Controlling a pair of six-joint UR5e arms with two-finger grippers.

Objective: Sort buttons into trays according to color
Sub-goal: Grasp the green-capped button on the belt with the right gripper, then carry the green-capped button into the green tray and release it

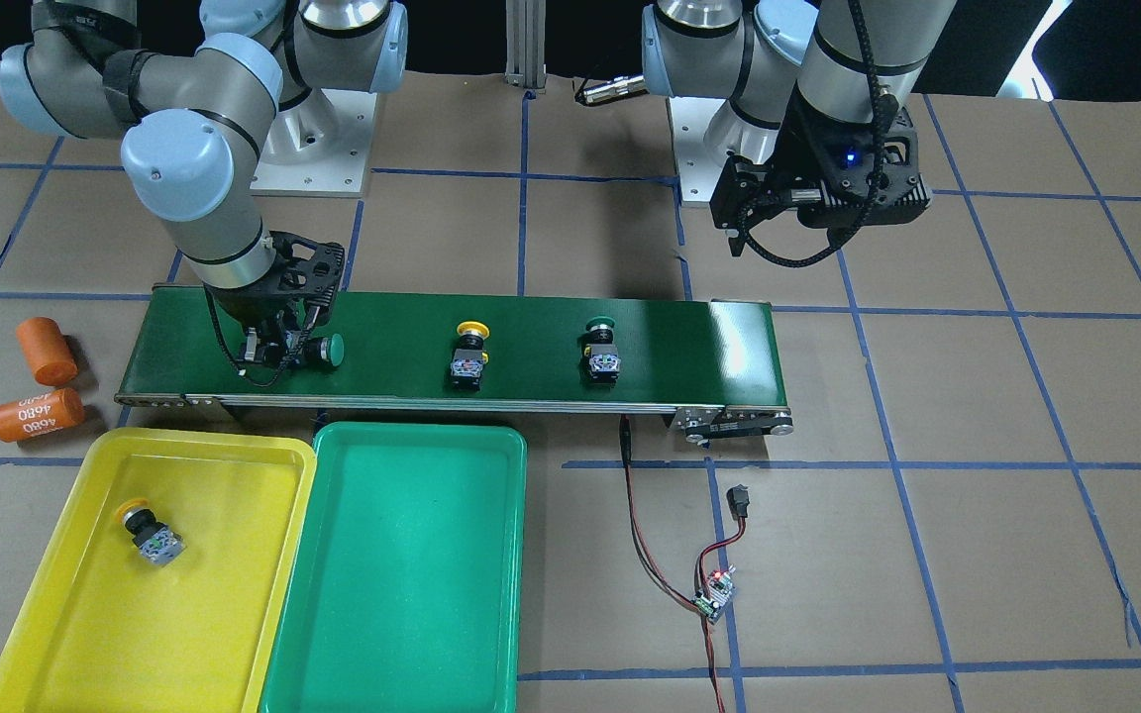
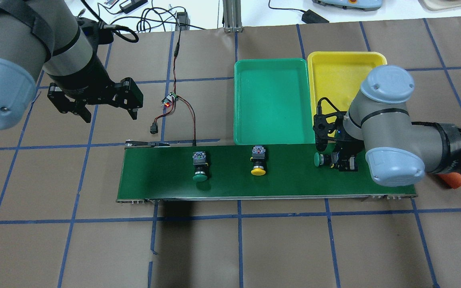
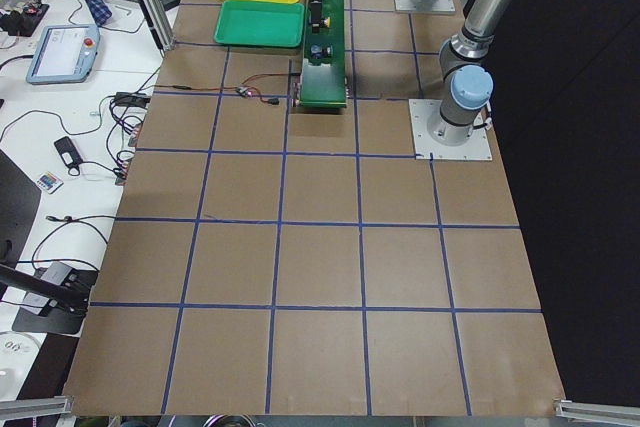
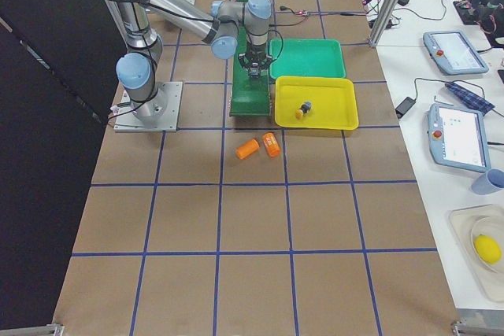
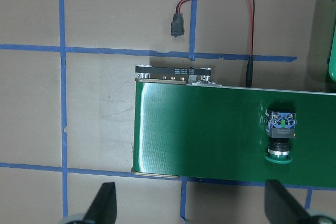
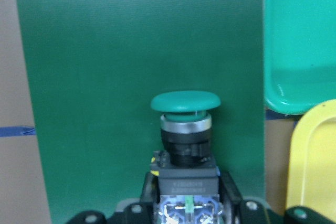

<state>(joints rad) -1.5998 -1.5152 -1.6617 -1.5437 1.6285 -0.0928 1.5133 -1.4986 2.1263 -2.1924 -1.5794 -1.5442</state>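
Green button (image 6: 186, 145) sat clamped in my right end effector (image 6: 187, 199), cap toward 12 o'clock; green tray (image 6: 299, 40) at 2 o'clock.

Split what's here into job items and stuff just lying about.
Job: gripped green button, loose green button, loose yellow button, sorted yellow button, yellow tray, green tray.
Lying about: plain orange cylinder, orange 4680 cylinder, wired circuit board.

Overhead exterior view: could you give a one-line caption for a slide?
Right gripper grips a green button on the conveyor belt; left gripper hangs open.
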